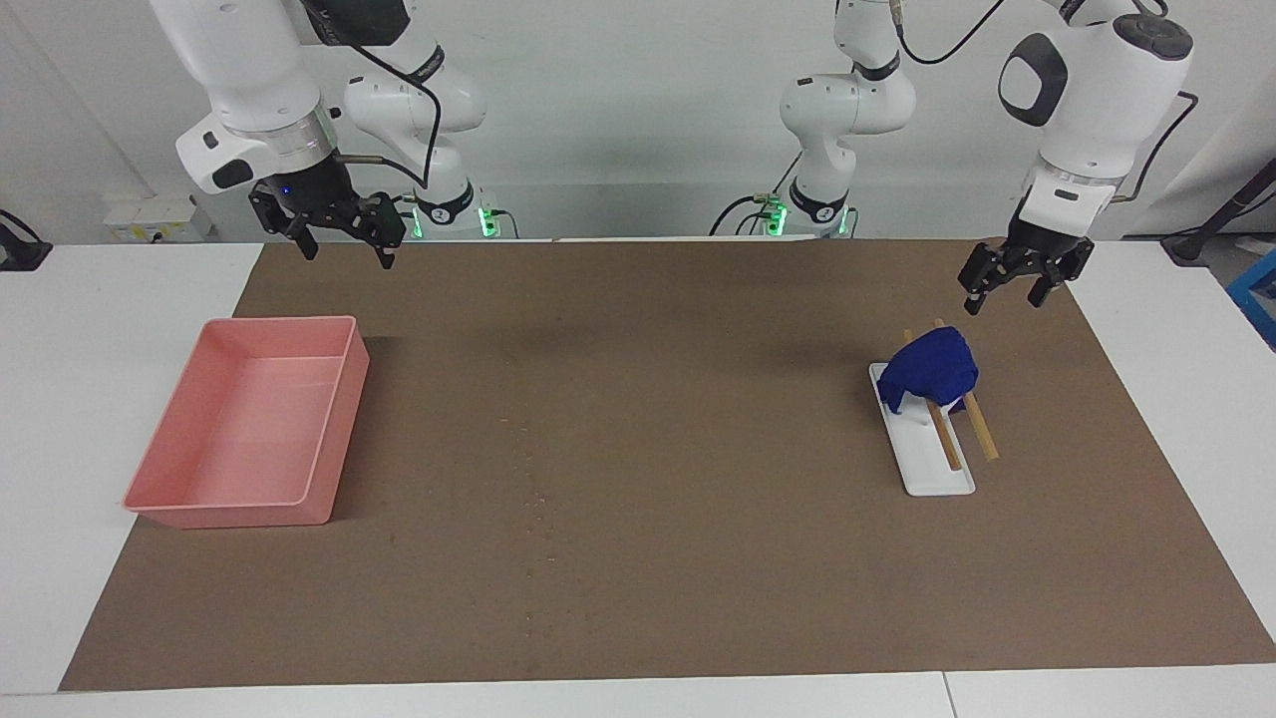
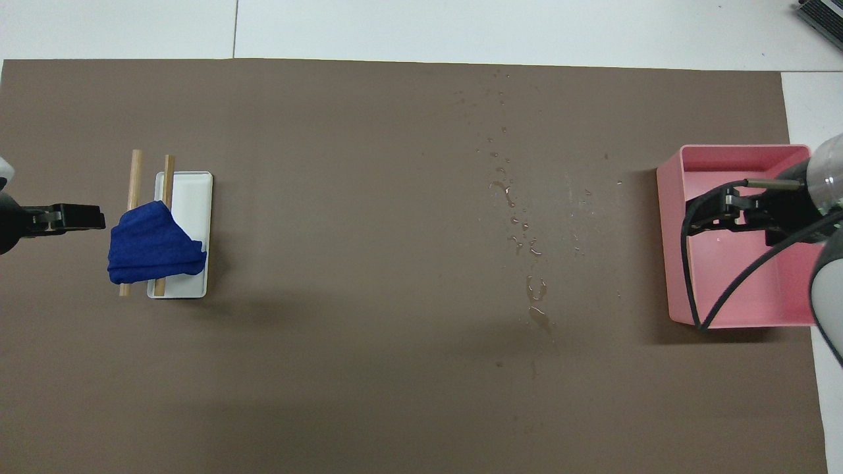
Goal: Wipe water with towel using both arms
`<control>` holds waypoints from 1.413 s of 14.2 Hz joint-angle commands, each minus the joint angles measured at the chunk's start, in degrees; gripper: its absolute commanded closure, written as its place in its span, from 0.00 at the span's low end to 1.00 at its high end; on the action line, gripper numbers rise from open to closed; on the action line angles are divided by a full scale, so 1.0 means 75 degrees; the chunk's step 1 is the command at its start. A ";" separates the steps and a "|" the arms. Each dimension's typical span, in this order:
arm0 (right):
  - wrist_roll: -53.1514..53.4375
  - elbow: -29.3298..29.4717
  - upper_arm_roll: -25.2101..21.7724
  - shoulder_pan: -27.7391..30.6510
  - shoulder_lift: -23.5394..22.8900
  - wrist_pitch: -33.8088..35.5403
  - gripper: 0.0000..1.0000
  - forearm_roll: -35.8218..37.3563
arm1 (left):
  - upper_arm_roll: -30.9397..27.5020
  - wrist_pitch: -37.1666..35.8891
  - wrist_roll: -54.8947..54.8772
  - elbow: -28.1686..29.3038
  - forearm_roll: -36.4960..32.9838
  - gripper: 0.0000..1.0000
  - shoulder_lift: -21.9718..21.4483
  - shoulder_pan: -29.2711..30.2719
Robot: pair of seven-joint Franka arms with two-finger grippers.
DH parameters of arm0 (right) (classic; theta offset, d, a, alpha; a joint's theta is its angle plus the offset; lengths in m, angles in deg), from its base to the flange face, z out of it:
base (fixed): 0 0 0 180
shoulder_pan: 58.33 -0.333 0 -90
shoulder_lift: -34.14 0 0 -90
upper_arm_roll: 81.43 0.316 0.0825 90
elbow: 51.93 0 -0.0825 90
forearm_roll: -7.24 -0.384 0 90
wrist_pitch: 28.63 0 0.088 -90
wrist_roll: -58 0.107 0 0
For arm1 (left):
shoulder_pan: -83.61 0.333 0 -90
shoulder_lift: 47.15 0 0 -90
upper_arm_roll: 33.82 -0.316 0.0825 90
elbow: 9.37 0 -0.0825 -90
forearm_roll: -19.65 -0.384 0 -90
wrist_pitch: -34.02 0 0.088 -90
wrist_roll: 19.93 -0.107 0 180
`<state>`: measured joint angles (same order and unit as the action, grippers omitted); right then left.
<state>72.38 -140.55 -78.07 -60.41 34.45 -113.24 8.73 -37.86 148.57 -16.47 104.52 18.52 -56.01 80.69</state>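
Note:
The deep-blue towel [image 1: 932,371] lies bunched over two wooden sticks [image 1: 985,434] on a white tray [image 1: 942,479] toward the left arm's end of the table; it also shows in the overhead view [image 2: 153,243]. The water [image 2: 520,237] is a faint trail of droplets across the brown mat's middle [image 1: 538,504]. My left gripper [image 1: 1003,299] [image 2: 99,217] is open and empty, raised over the mat just beside the towel. My right gripper [image 1: 346,257] is open and empty, held high over the pink bin [image 2: 698,214].
A pink empty bin [image 1: 344,429] stands on the mat at the right arm's end, also in the overhead view [image 2: 672,263]. The brown mat [image 1: 698,598] covers most of the white table.

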 commanded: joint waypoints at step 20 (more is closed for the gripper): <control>-0.0160 -0.0289 0.0056 0.0055 0.0204 -0.0309 0.00 0.0036 | -0.0035 0.2269 -0.0074 0.0728 -0.0681 0.00 0.1463 -0.0665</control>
<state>72.38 -140.73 -78.07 -60.41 34.47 -114.14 8.73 -38.03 163.62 -15.76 108.52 14.62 -45.36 75.14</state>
